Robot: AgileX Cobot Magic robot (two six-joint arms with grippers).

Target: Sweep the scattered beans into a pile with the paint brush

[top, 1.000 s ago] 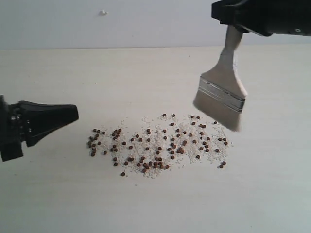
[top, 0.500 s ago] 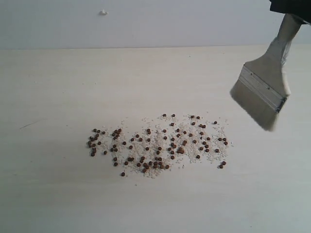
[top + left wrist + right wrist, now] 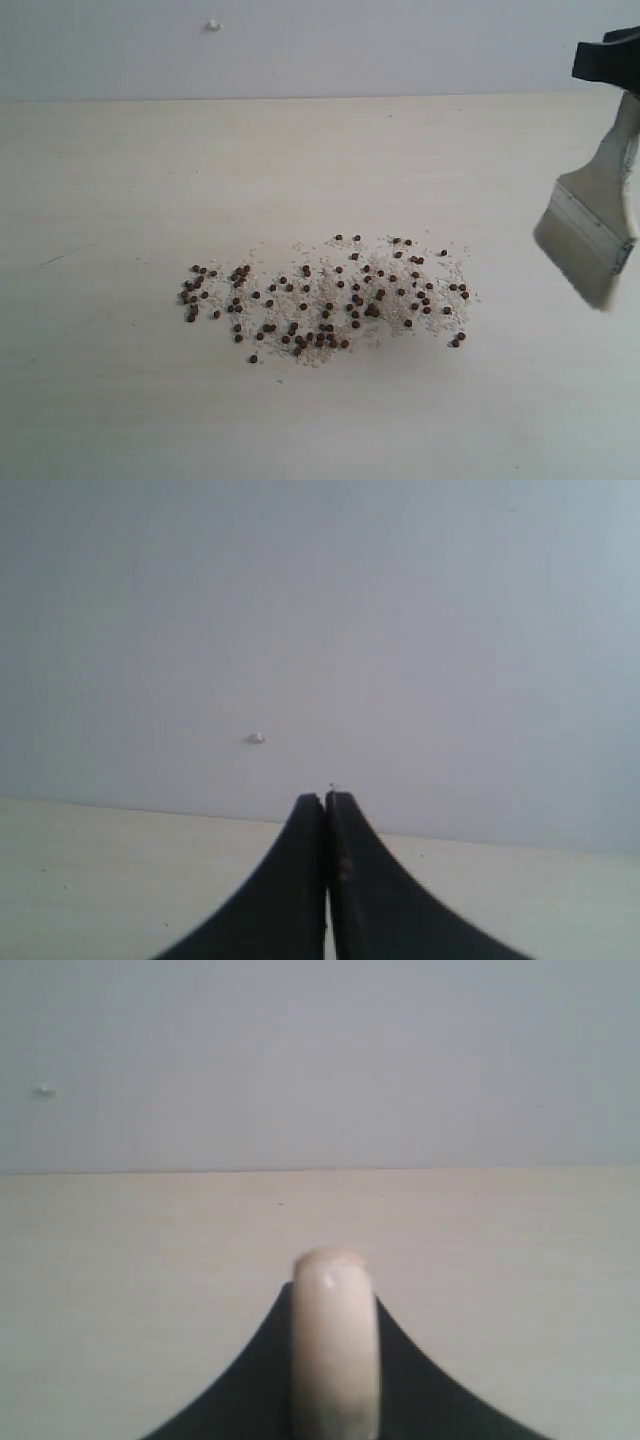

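Outside, the beans [image 3: 325,295] lie in a wide, loose band mid-table [image 3: 120,400], mixed with white grains; no pile is formed. The brush [image 3: 598,225] hangs at their 3 o'clock, well apart from them, bristles down and its handle rising toward 12 into the right gripper [image 3: 610,60].

Left wrist: the left gripper [image 3: 326,815] has its jaws pressed together, empty, facing the wall.

Right wrist: the jaws clamp the handle's rounded end.

By my reading, all the sweeping lies ahead: the whole band needs drawing inward.

Prob. lab: pale table [image 3: 120,400], plain wall [image 3: 350,50]
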